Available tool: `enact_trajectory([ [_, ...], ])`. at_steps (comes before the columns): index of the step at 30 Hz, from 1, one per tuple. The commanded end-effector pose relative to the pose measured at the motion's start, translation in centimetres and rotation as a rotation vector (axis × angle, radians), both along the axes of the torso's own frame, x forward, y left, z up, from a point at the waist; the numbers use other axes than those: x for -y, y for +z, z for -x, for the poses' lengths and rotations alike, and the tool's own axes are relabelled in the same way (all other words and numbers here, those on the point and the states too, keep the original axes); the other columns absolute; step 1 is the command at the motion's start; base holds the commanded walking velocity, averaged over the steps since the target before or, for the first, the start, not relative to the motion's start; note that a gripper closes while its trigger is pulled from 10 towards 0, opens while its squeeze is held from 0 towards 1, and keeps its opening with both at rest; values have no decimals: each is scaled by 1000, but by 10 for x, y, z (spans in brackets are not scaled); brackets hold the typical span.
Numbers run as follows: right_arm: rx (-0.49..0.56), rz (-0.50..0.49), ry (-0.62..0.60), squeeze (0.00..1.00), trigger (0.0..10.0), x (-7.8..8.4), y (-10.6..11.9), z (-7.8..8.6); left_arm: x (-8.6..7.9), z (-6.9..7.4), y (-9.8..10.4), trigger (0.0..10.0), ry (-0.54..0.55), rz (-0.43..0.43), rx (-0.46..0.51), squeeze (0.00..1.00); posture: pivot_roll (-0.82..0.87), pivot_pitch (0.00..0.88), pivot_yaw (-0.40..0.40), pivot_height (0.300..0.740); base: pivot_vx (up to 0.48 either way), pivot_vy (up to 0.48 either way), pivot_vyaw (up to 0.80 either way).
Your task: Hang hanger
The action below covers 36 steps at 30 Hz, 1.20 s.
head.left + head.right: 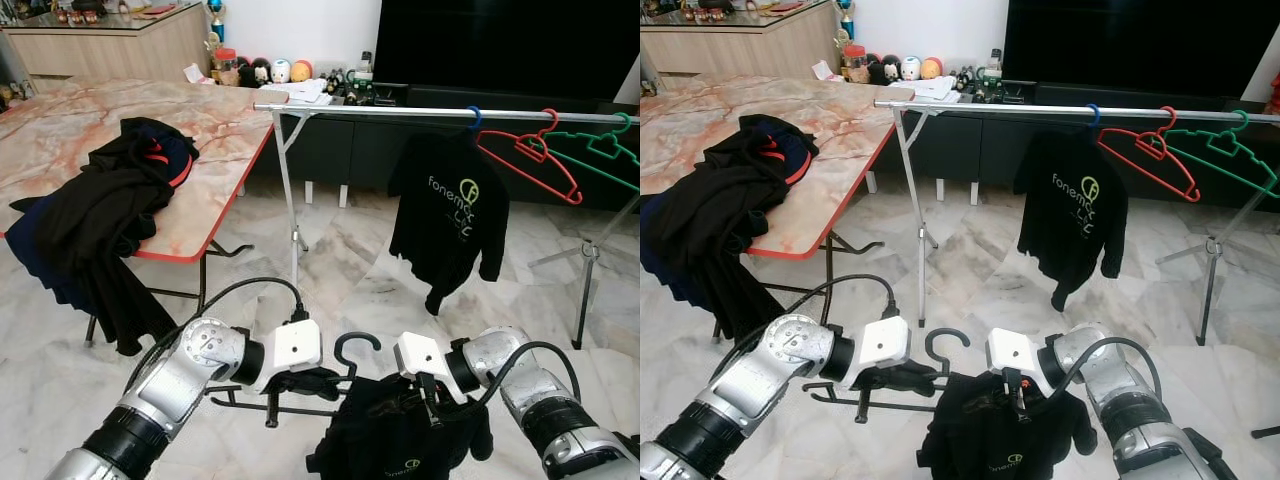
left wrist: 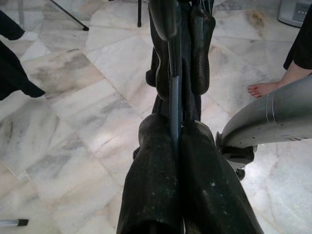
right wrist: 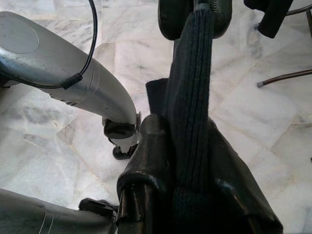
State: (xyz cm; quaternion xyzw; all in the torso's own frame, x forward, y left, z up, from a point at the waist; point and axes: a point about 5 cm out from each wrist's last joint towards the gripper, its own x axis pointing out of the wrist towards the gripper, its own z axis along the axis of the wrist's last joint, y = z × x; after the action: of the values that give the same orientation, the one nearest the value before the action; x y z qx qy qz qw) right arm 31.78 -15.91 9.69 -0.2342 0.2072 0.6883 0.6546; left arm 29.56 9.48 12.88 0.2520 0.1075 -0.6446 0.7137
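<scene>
Nearest, low in front, the left gripper (image 1: 300, 383) is clamped on a black hanger (image 1: 352, 350); its hook stands free, its bar half hidden. The right gripper (image 1: 428, 392) pinches the black shirt (image 1: 400, 440) draped on it. Beyond, a rail (image 1: 400, 112) carries another shirt (image 1: 450, 215).

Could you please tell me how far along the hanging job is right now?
Done: one black shirt already hangs on the rail. In hand: the left gripper pinches the black hanger, the right gripper pinches the shirt on it. Left: lifting it and hooking it onto the rail.
</scene>
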Motion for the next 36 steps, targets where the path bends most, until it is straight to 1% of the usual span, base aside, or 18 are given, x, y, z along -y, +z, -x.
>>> enact_trajectory([
  [1, -15, -17, 48, 0, 0, -8, -3, 4, 0, -8, 9, 10000, 41, 5, 57, 0, 47, 67, 11, 740, 0, 0, 0],
  [9, -14, -24, 51, 0, 0, -9, -2, 3, 2, -10, 8, 10000, 47, 1, 68, 0, 49, 69, 9, 740, 0, 0, 0],
  [11, -11, -24, 52, 0, 0, -10, -1, 2, 1, -11, 7, 10000, 49, -15, 70, 0, 48, 72, 10, 740, 0, 0, 0],
  [12, -9, -24, 52, 0, 0, -10, 1, 2, 0, -11, 6, 10000, 49, -18, 68, 180, 48, 72, 10, 740, 0, 0, 0],
  [13, -9, -24, 52, 0, 0, -10, 1, 2, 0, -11, 6, 10000, 49, -18, 68, 180, 48, 72, 10, 740, 0, 0, 0],
  [14, -4, -22, 54, 0, 0, -10, 2, 0, -1, -11, 7, 10000, 51, -11, 57, 1000, 48, 72, 10, 740, 0, 0, 0],
  [22, 1, 11, 39, 0, 0, -5, -2, 2, -1, -7, 7, 10000, 23, -14, 30, 1000, 48, 69, 7, 740, 0, 0, 0],
  [26, 9, 45, 6, 0, 0, -1, -8, 2, -7, -7, 10, 10000, 28, -17, 25, 1000, 47, 67, 8, 740, 0, 0, 0],
  [29, 24, 115, -41, 0, 0, 10, -18, 5, -18, -10, 14, 10000, 64, -25, 44, 1000, 52, 65, 10, 740, 0, 0, 0],
  [32, 9, 117, -68, 0, 0, 14, -21, 7, -23, -10, 17, 10000, 98, -6, 43, 1000, 52, 62, 13, 740, 0, 0, 0],
  [36, 13, 141, -83, 0, 0, 17, -26, 9, -27, -7, 19, 10000, 116, 25, 27, 1000, 46, 55, 17, 740, 0, 0, 0],
])
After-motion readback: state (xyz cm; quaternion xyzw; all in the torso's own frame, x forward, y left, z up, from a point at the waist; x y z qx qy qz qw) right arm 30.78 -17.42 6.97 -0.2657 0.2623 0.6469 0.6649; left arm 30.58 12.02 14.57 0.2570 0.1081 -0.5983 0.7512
